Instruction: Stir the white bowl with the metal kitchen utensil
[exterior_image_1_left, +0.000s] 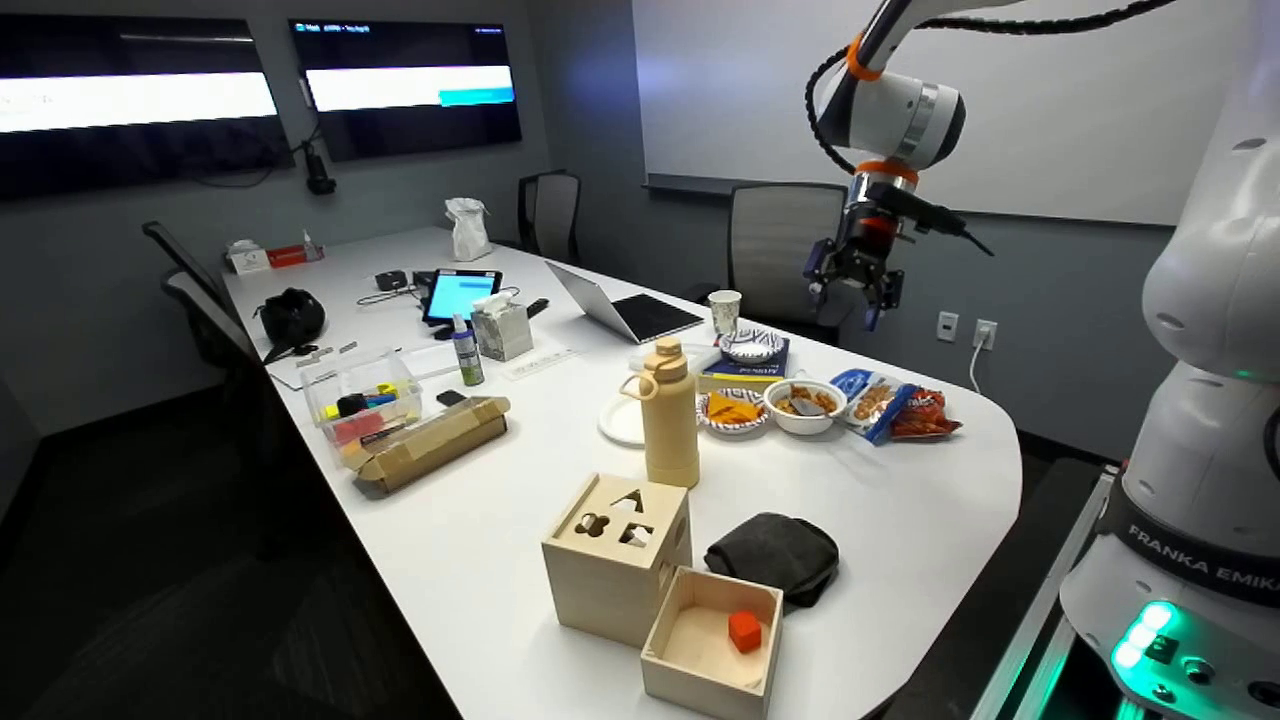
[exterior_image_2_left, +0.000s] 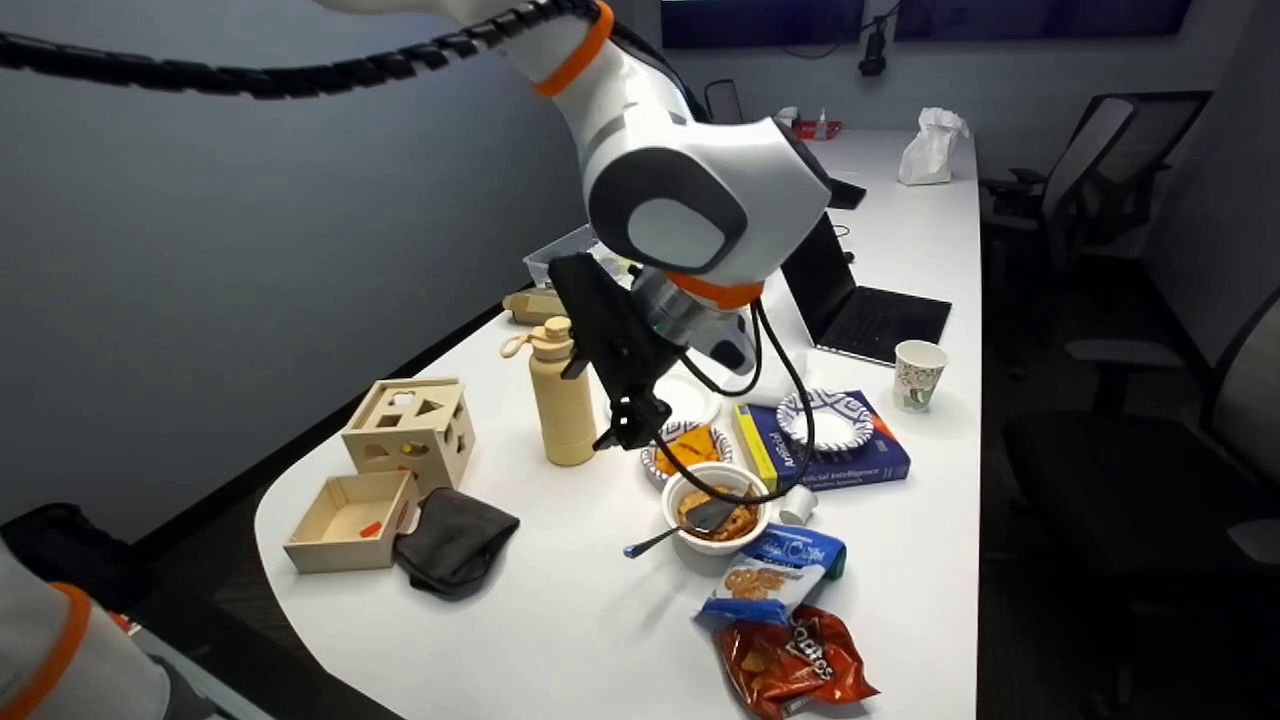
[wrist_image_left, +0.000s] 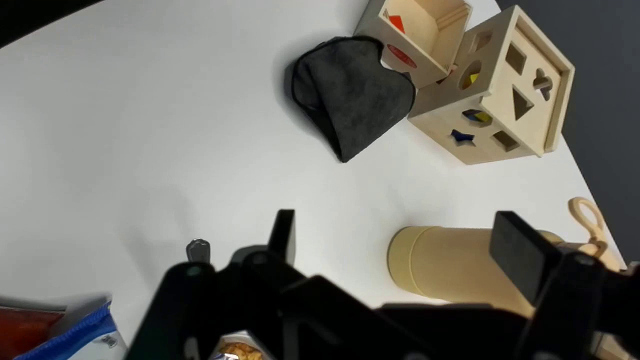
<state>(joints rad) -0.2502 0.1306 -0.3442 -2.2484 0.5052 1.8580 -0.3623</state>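
White bowl below the gripper

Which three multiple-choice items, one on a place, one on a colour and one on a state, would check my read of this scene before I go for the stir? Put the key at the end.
1. Where is the metal utensil?
A) On the laptop keyboard
B) Partly inside the plain white bowl
C) Standing in the paper cup

2. What colour is the block in the open wooden tray?
A) Red
B) Purple
C) Green

3. How does the gripper stand?
A) Shut on the utensil
B) Shut on the tan bottle
C) Open, holding nothing

Key
1 B: both exterior views show it with one end inside that bowl.
2 A: all three views show it red.
3 C: in the wrist view its fingers are wide apart, with nothing gripped.
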